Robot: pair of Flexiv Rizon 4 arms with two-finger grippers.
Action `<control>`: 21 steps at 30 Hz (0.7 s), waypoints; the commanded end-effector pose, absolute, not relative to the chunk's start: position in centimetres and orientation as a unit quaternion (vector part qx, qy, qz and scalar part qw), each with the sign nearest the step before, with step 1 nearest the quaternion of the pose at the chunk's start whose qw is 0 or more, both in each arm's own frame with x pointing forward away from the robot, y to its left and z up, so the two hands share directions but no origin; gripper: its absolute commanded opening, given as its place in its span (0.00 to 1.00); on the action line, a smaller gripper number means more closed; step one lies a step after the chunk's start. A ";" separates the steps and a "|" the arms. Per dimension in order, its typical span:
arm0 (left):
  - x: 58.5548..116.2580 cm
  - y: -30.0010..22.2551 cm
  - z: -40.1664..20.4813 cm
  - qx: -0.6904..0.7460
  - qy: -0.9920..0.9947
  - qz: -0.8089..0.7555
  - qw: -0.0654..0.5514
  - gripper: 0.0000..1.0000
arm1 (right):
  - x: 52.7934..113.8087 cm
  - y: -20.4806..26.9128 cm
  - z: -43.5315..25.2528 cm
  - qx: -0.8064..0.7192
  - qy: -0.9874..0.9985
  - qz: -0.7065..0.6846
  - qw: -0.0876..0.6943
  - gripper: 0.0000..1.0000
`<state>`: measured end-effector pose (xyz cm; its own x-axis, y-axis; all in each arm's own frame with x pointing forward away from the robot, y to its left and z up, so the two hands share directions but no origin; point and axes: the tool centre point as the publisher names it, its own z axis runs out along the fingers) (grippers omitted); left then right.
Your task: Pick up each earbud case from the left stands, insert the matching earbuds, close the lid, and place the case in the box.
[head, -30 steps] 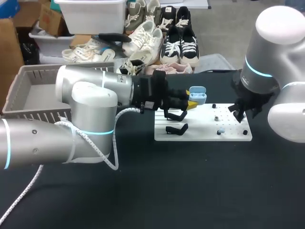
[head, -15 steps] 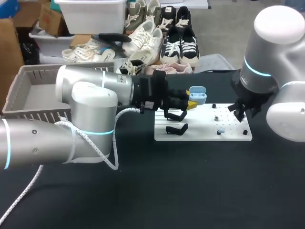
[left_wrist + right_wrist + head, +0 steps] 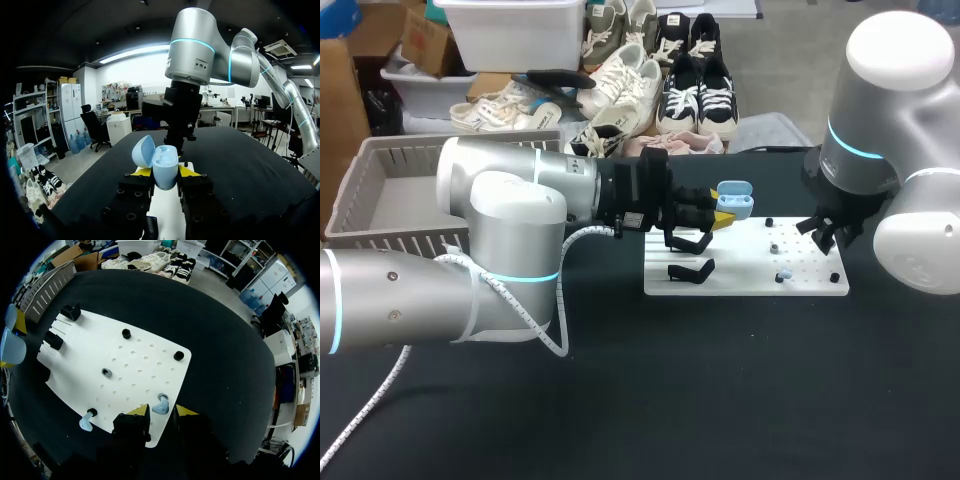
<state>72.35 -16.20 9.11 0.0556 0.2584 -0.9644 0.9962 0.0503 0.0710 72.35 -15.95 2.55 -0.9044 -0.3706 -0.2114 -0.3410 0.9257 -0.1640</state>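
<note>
Left gripper (image 3: pixel 164 174) pinches the light blue earbud case (image 3: pixel 165 162) from two sides with its yellow fingertips (image 3: pixel 141 172). It holds the case upright over the corner of the white board (image 3: pixel 745 268) that is next to the black stands (image 3: pixel 689 270). The lid of the case is open and leans to one side, so the inside of the case shows. The stands are on the end of the board from which the left arm comes in. The right gripper (image 3: pixel 160 416) hangs over the opposite end of the board with its fingers spread, and it pinches nothing. One light blue earbud (image 3: pixel 161 407) lies on the board just ahead of the gap between these fingers, close to the board's edge. The other earbud (image 3: pixel 85 424) is at a long edge of the board, further along toward the stand end. A grey ring (image 3: pixel 106 372) sits near the middle of the board, and two black pegs (image 3: pixel 126 333) stand near the edge across from the other earbud. The grey box (image 3: pixel 380 195) is off the board, well apart from it, beyond the stand end.
</note>
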 end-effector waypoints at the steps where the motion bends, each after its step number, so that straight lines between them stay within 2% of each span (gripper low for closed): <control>1: 72.2 -16.2 9.1 0.560 0.559 -0.398 0.464 0.00 | 72.5 -15.7 2.5 -0.182 0.974 -0.064 0.117 0.29; 21: 72.2 -16.2 9.1 0.560 0.559 -0.398 0.464 0.00 | 72.4 -15.6 2.3 -0.175 0.976 -0.065 0.113 0.28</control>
<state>72.35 -16.20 9.11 0.0556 0.2583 -0.9645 0.9962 0.0503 0.0710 72.37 -15.69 2.28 -0.9122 -0.3587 -0.1981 -0.3303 0.9298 -0.1627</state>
